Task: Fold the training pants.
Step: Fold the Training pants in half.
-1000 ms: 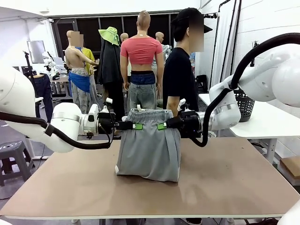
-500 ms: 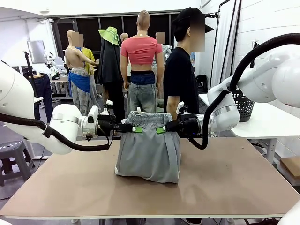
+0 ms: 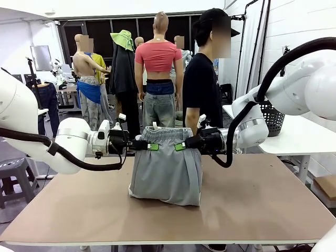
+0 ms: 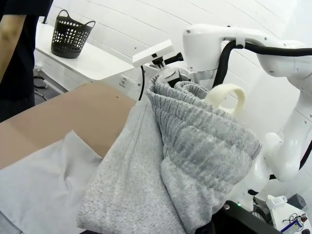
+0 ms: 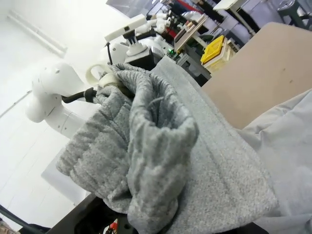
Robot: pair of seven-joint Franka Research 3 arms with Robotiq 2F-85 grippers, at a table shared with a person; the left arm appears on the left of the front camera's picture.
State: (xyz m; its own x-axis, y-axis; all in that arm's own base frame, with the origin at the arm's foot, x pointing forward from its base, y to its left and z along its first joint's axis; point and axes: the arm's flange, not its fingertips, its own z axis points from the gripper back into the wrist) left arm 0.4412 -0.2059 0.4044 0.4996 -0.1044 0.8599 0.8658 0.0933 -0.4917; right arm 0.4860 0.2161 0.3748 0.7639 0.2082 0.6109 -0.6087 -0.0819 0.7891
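Note:
The light grey training pants [image 3: 166, 170] hang by their gathered waistband between my two grippers above the brown table [image 3: 252, 205], and the lower part rests bunched on the tabletop. My left gripper [image 3: 149, 145] is shut on the waistband's left end, and my right gripper [image 3: 181, 145] is shut on its right end. The left wrist view has the ribbed waistband [image 4: 200, 136] bunched right in front of the camera, with cloth trailing down to the table. In the right wrist view the same waistband [image 5: 146, 141] fills the foreground; my fingers are hidden under the fabric.
A person in a black shirt [image 3: 202, 86] stands at the far edge of the table, just behind the pants. A black mesh basket [image 3: 274, 116] sits on a white side table [image 3: 299, 137] at the right. The tabletop is bare on either side of the pants.
Both grippers have drifted slightly lower with the waistband, so the pants sag a little more onto the table. The grip on both ends is unchanged.

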